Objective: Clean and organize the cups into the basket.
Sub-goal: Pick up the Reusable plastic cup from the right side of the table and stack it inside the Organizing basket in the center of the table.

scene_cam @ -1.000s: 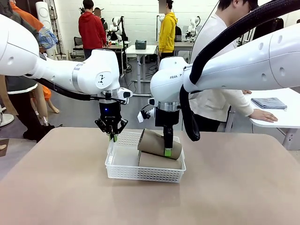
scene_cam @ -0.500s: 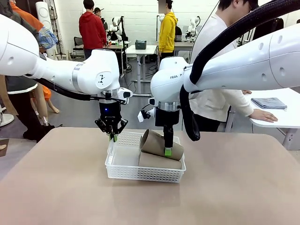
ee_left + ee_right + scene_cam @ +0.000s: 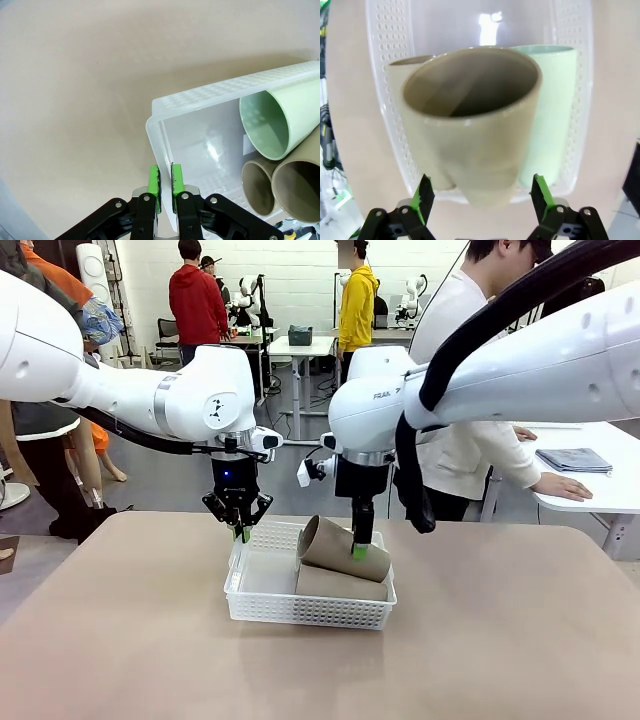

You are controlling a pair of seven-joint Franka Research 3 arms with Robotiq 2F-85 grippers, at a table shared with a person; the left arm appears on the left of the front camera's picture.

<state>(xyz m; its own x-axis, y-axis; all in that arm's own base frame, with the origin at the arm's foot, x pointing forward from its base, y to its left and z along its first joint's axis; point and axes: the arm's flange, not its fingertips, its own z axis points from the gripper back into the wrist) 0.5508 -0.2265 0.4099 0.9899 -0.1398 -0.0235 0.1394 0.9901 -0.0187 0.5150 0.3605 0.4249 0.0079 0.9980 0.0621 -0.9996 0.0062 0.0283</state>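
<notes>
Your right gripper (image 3: 481, 196) fingers spread wide around matte tan cup (image 3: 470, 135) — no grip; left gripper (image 3: 165, 184) fingers pinched on white mesh basket's rim.

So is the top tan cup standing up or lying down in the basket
Lying down. The top tan cup rests tilted on its side across the other cups, open mouth toward the empty end of the basket.

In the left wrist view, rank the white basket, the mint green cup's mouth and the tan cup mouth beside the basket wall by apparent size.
1. White basket, largest.
2. Mint green cup mouth.
3. Tan cup mouth, smallest as seen, plainly smaller than the mint one.
</notes>
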